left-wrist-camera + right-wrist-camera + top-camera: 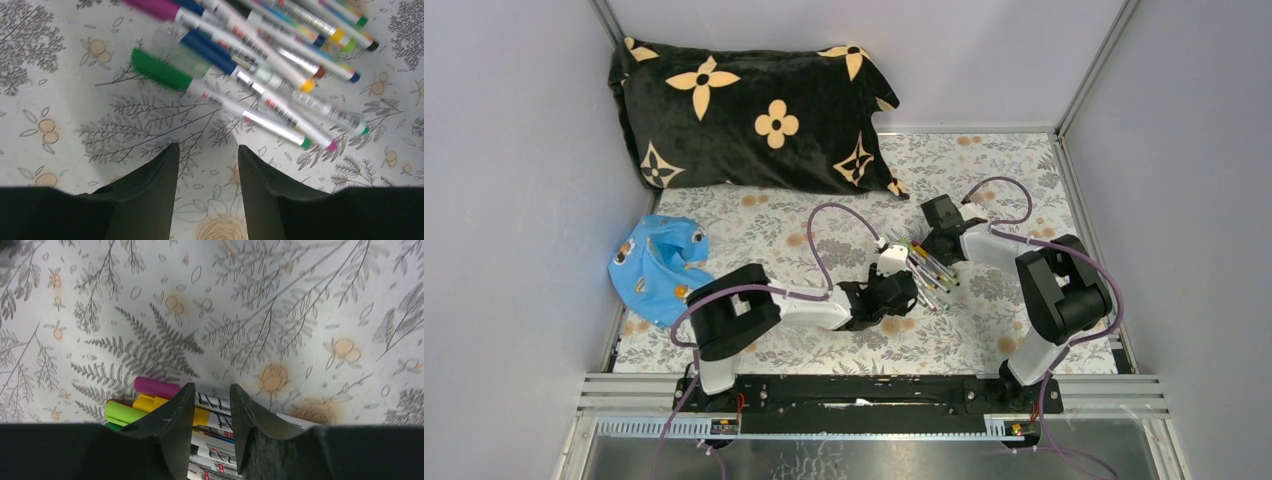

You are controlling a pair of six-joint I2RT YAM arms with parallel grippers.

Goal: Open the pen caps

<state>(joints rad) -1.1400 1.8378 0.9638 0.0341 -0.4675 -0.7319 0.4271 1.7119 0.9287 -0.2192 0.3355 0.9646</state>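
- Floral tablecloth (754, 225), walled booth.
- Left gripper (206, 150): fingers spread, empty, just short of pens (272, 100).
- Pens heaped mid-table, axes diagonal, pen caps (160, 70) on, across the top in left wrist view.
- Right gripper (209, 390): narrow gap, clamping nothing, over heap's capped ends.
- Pillow (744, 110) against far wall.

Floral table (984, 170) carries pens (929, 268), black pillow (744, 115), blue cloth (656, 268).

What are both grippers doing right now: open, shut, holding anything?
Left gripper: open, empty, just short of the pens.
Right gripper: open, poised over the pens, no grip visible.
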